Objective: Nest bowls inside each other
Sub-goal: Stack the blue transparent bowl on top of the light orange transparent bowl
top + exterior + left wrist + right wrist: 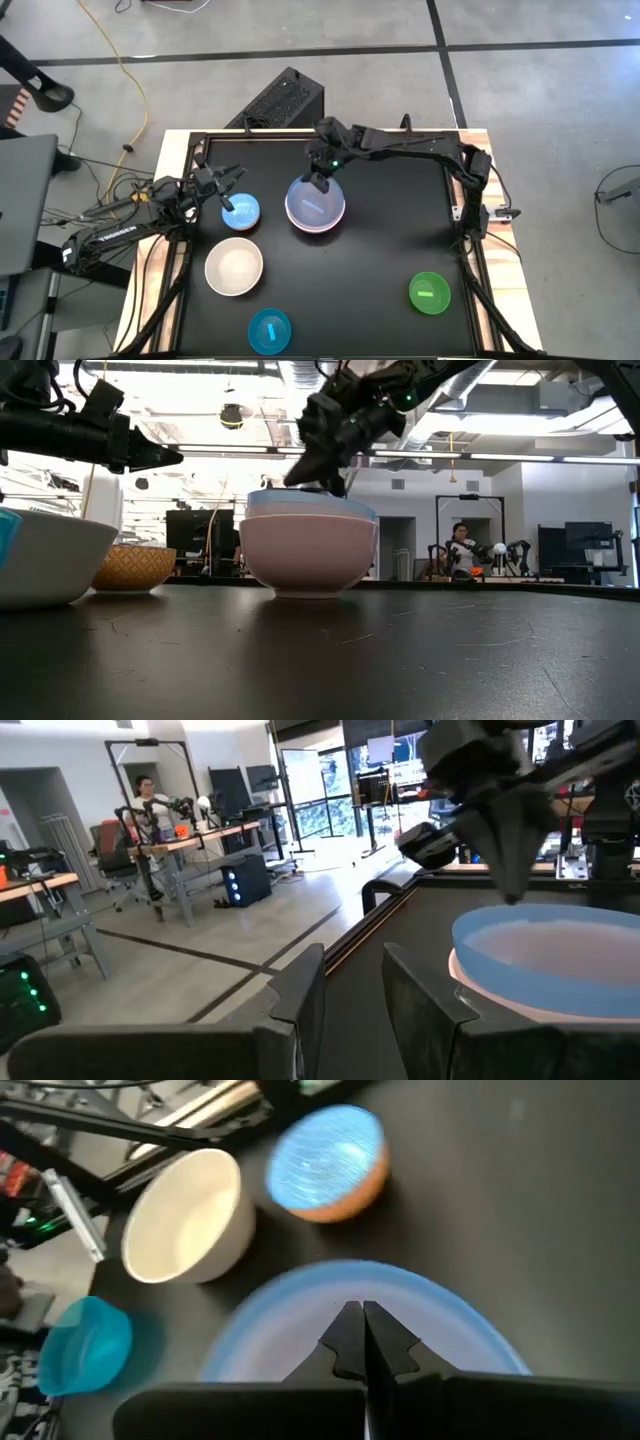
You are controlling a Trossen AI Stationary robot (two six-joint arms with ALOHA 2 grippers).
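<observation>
Two nested bowls, blue bowl point(316, 205) inside pink bowl point(308, 555)

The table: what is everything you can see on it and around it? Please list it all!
blue bowl: one, blue, nested in the pink bowl, mid-table
pink bowl: one, pink, under the blue bowl
light-blue bowl: one, small, light blue inside, tan outside, left of the stack
cream bowl: one, cream, left side of the table
cyan bowl: one, small, cyan, at the table's edge by the cream bowl
green bowl: one, small, green, alone on the right side
table: one, black
black box: one, black, on the floor beyond the table
yellow cable: one, yellow, on the floor
person: one, far back in the room
left gripper: dark, jaws open, by the light-blue bowl
right gripper: dark, jaws shut, at the blue bowl's rim
</observation>
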